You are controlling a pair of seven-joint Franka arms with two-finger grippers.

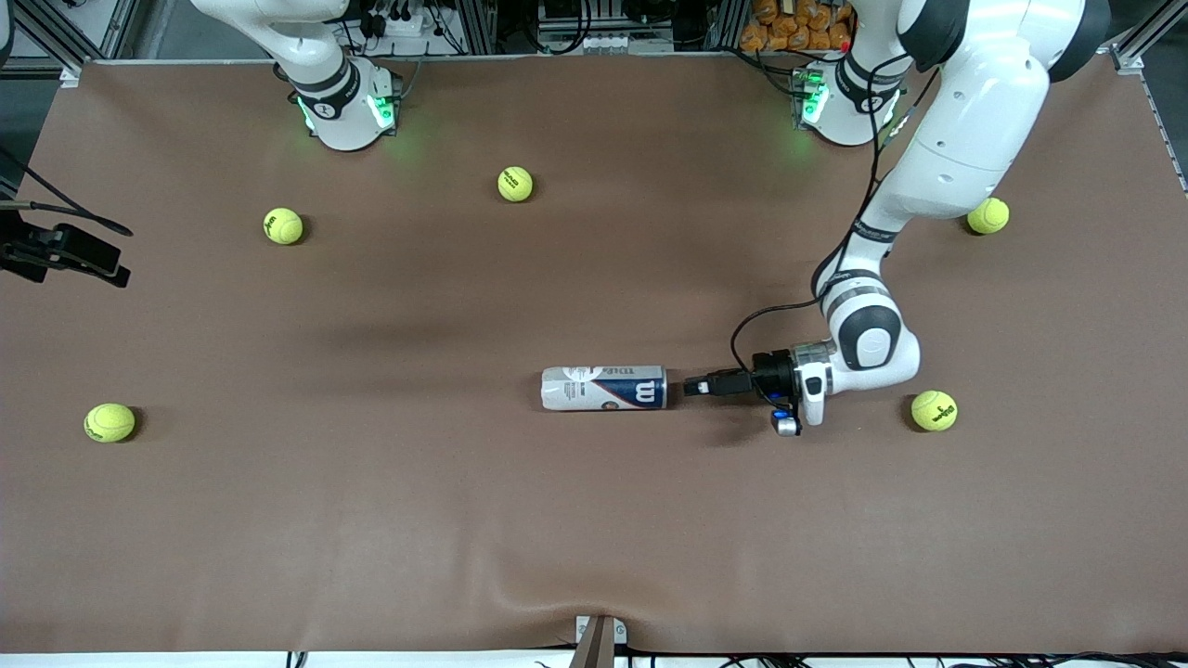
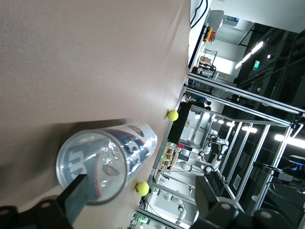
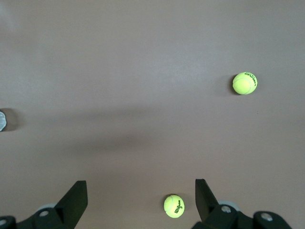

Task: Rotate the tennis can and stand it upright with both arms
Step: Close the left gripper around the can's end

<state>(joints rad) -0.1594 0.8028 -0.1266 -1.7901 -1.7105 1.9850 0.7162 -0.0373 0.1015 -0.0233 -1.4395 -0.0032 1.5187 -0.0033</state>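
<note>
Looks like a robotics lab: brown-covered table (image 1: 594, 520), aluminium framing (image 2: 248, 95) and cable clutter near the arms' green-lit bases (image 1: 348, 111), another white robot (image 2: 215, 142) nearby.

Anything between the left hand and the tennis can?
Nothing: the front view shows only bare table between the left hand and the tennis can.

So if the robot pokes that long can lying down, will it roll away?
Probably. The tennis can is a round tube lying on its side, so a sideways push should roll it. It looks see-through and empty, so likely light and quick to skid. The left tool, open at its end, would more likely slide it lengthwise.
</note>
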